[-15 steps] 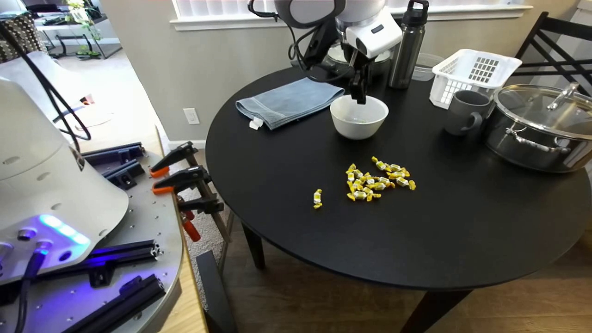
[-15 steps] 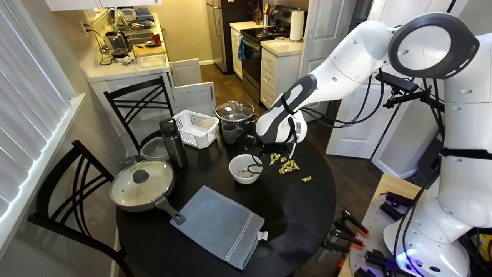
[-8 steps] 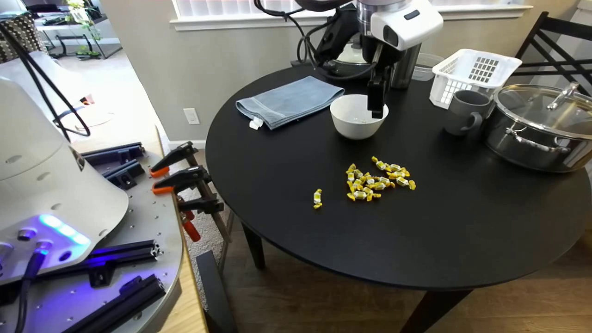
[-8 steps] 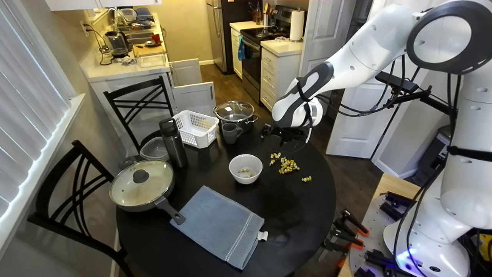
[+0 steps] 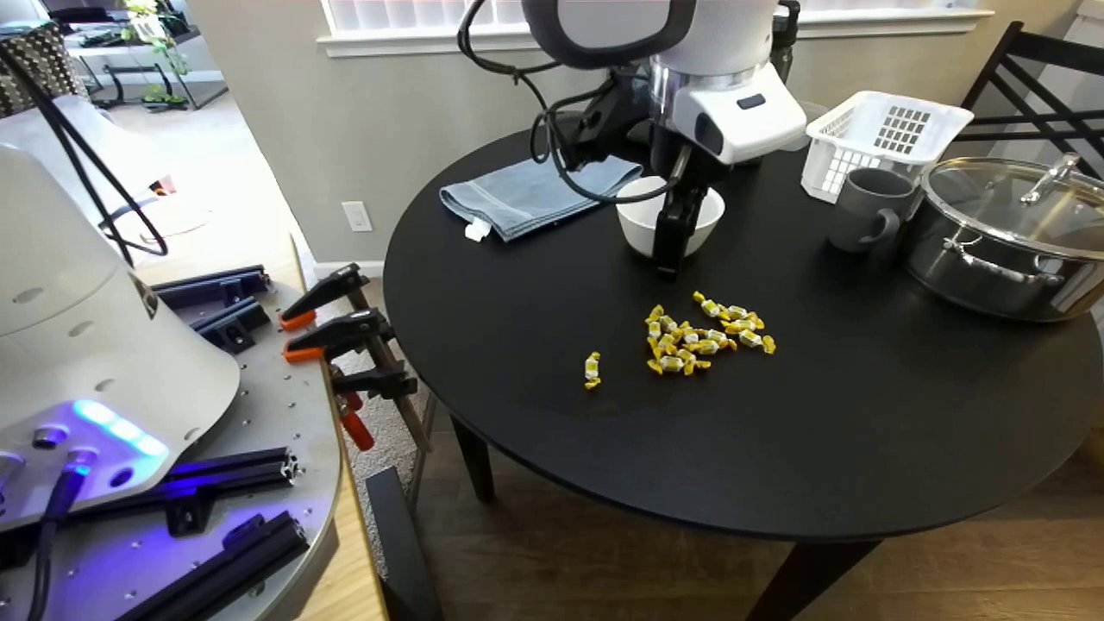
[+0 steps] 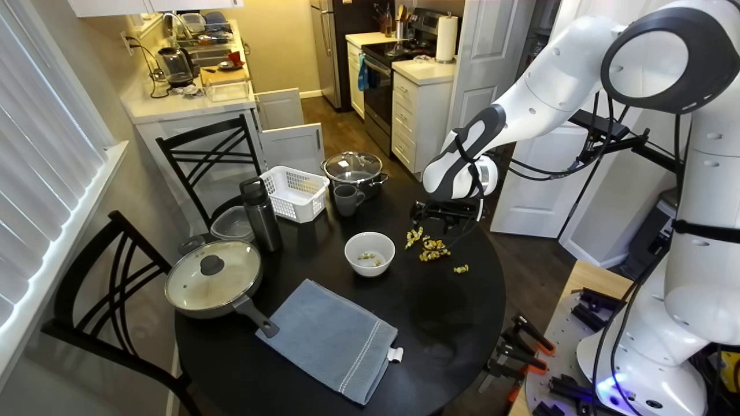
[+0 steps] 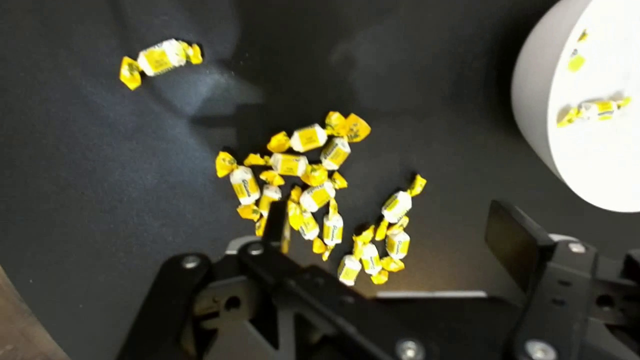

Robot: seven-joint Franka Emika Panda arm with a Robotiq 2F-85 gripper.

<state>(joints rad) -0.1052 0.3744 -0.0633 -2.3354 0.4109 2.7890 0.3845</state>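
Observation:
My gripper (image 7: 394, 227) stands open above the table, its two fingers wide apart and nothing held between them. Beneath it lie yellow-and-white wrapped candies: a small cluster (image 7: 371, 257) shows between the fingers, and a larger pile (image 7: 310, 137) lies toward the left finger, which hides part of it. One candy (image 7: 162, 57) lies apart, also seen as a single candy (image 5: 592, 371) in an exterior view. A white bowl (image 7: 532, 95) with a few candies (image 7: 597, 110) inside is at the right of the wrist view. In an exterior view the gripper (image 5: 668, 267) partly covers the bowl (image 5: 636, 226).
A folded blue towel (image 6: 335, 341) lies beside the bowl. Around the table's far side stand a lidded pan (image 6: 214, 283), a steel bottle (image 6: 263, 216), a white basket (image 6: 298, 199), a grey mug (image 5: 871, 207) and a lidded pot (image 5: 1000, 259). Clamps (image 5: 345, 332) grip the robot's bench.
My gripper has left its place over the bowl and moved toward the candies on the table, rising a little and then coming lower. The bowl and candies have not moved.

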